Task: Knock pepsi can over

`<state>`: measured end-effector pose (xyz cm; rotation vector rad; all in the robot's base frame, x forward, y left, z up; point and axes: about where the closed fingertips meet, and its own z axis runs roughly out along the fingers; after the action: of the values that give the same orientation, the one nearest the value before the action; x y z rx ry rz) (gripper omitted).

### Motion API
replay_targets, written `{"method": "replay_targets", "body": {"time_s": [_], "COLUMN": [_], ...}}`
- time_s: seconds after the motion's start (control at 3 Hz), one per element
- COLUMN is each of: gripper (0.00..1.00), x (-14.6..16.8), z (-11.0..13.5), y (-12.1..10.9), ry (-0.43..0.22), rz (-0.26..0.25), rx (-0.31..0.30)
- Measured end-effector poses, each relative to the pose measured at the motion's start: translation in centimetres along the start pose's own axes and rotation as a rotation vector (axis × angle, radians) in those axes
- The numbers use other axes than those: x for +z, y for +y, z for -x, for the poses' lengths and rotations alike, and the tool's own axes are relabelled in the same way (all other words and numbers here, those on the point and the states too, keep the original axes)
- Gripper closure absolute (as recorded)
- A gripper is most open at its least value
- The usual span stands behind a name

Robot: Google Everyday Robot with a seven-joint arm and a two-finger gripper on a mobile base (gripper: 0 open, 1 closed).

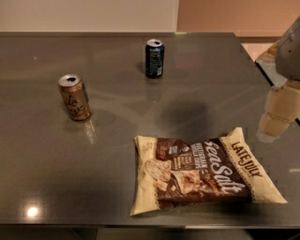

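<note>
Camera view: right-edge pincer (276,117), apparently empty, far from pepsi can (154,58).

Single camera view, set high above the near edge of the table (117,154), tilted downward and facing across it toward its far edge and the wall (84,14) behind; moderately near, most of the tabletop in frame. The gripper (275,123) hangs over the table's right edge
</note>
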<state>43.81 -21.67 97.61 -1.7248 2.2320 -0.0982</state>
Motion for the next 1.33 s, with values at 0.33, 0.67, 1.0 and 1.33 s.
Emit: {"method": "replay_targets", "body": {"time_s": [0.33,0.67,1.0,1.33], "gripper": [0.0,0.0,0.0,0.0], "x": [0.0,0.6,1.5,2.3], "z": [0.0,0.9,2.0,2.8], "y": [0.0,-1.2,-3.3,-4.9], "ry": [0.0,-0.001,-0.013,-0.025], "rz": [0.0,0.021,0.019,0.013], "rx": [0.0,0.008,0.04,0.065]}}
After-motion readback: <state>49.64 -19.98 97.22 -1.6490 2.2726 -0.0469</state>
